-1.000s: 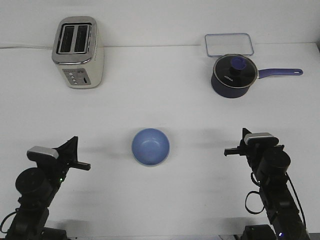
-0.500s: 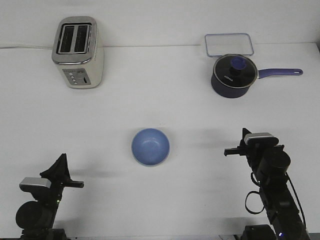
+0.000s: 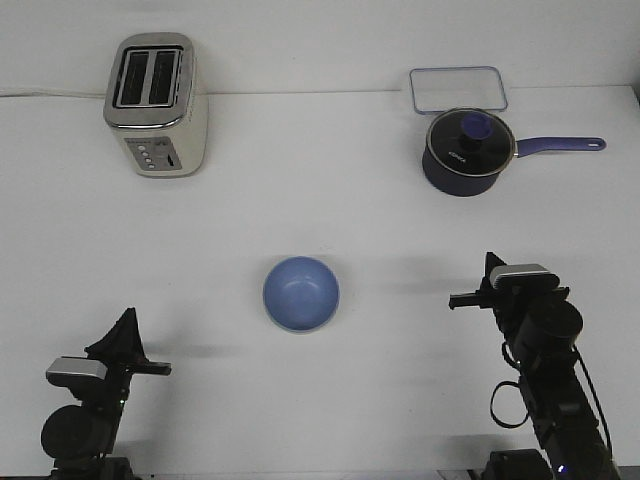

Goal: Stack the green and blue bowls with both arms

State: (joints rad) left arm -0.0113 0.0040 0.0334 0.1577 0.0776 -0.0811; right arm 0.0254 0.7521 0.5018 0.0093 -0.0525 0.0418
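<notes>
The light blue bowl [image 3: 301, 293] stands upright on the white table [image 3: 320, 210], in the middle near the front. No green bowl shows in this view. My left gripper [image 3: 126, 342] is low at the front left corner, well to the left of the bowl; its fingers look together and hold nothing. My right gripper [image 3: 488, 283] is at the front right, about level with the bowl and well clear of it, fingers together and empty.
A cream toaster [image 3: 155, 105] stands at the back left. A dark navy saucepan [image 3: 467, 150] with a purple handle stands at the back right, with a clear flat lid or tray [image 3: 457, 88] behind it.
My left arm has drawn back and down toward the front left corner, away from the bowl. The right arm and the bowl have not moved.
</notes>
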